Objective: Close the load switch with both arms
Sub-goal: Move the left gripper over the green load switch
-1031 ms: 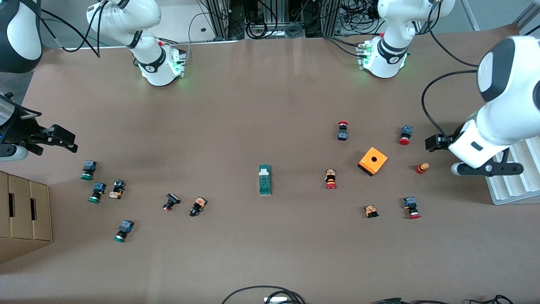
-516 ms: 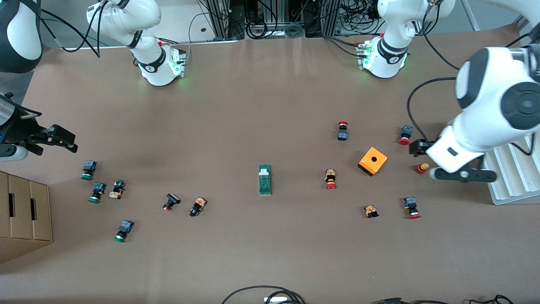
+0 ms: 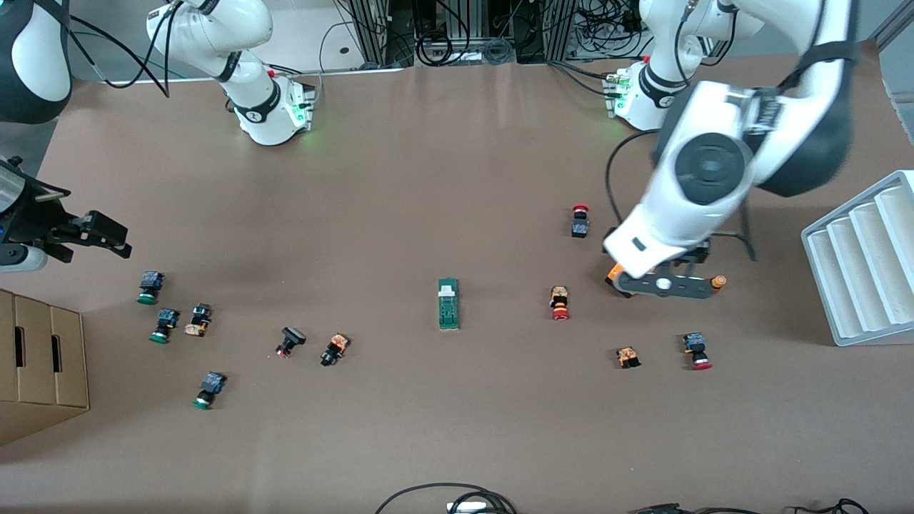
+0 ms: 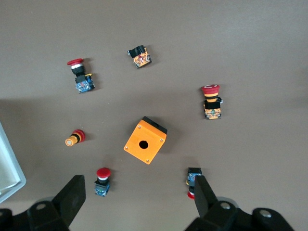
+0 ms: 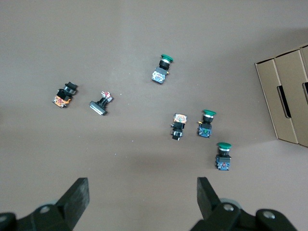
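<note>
The load switch (image 3: 448,304), a narrow green block with a white tab at the end toward the robots' bases, lies on the brown table near its middle. It shows in neither wrist view. The left arm (image 3: 703,171) reaches over the orange box (image 3: 613,273) and hides most of it. My left gripper (image 4: 139,195) is open and empty in the air over the table beside the orange box (image 4: 145,140). My right gripper (image 3: 107,235) waits at the right arm's end of the table, open and empty in the right wrist view (image 5: 143,197).
Red-capped pushbuttons (image 3: 560,303) lie round the orange box. Green-capped pushbuttons (image 3: 163,325) lie at the right arm's end, beside a cardboard box (image 3: 43,357). A white ribbed rack (image 3: 860,264) stands at the left arm's end. Cables (image 3: 446,500) lie at the table's near edge.
The left arm has swung from beside the white rack toward the table's middle and now hangs over the orange box. The right arm and the load switch have not moved.
</note>
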